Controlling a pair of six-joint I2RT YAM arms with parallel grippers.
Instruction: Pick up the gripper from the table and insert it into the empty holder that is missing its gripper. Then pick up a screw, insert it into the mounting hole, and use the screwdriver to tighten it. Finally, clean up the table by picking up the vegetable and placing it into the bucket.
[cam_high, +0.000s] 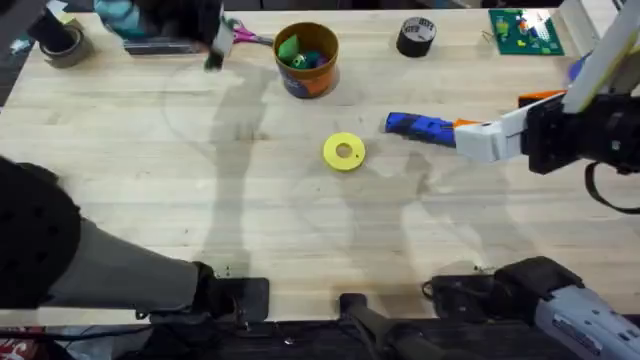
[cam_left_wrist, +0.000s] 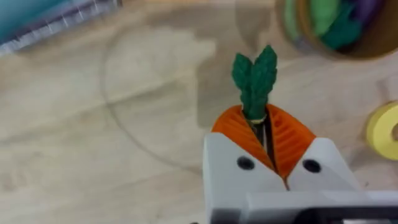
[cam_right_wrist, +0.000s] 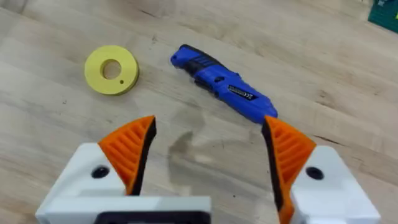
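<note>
Left gripper (cam_left_wrist: 268, 134) first: its orange ribbed pads (cam_left_wrist: 239, 130) are pinched narrow on the vegetable (cam_left_wrist: 255, 78), whose green leafy end sticks straight out past the fingertips, the stem caught between the pads. Beyond those tips and off to one side sits the bucket (cam_left_wrist: 339, 28), with green and purple shapes blurred inside its rim; I can't say what each piece is. The yellow ring-shaped disc (cam_left_wrist: 385, 130) lies beside the jaws on that same side, flat on the table (cam_left_wrist: 93, 124). Over to the right gripper (cam_right_wrist: 208, 149): its jaws stand wide apart, nothing between them, hanging over bare wood. Just ahead of its fingertips lies the screwdriver (cam_right_wrist: 224, 90), blue, flat on the table and angled across the gap, its near end close to one orange pad but not between the two. The disc rests ahead of the other finger. From overhead, the screwdriver (cam_high: 420, 125) lies right at the tip of the right gripper (cam_high: 478, 138), the disc (cam_high: 344, 151) farther out, and the bucket (cam_high: 306, 60) beyond that, green and blue pieces inside it.
</note>
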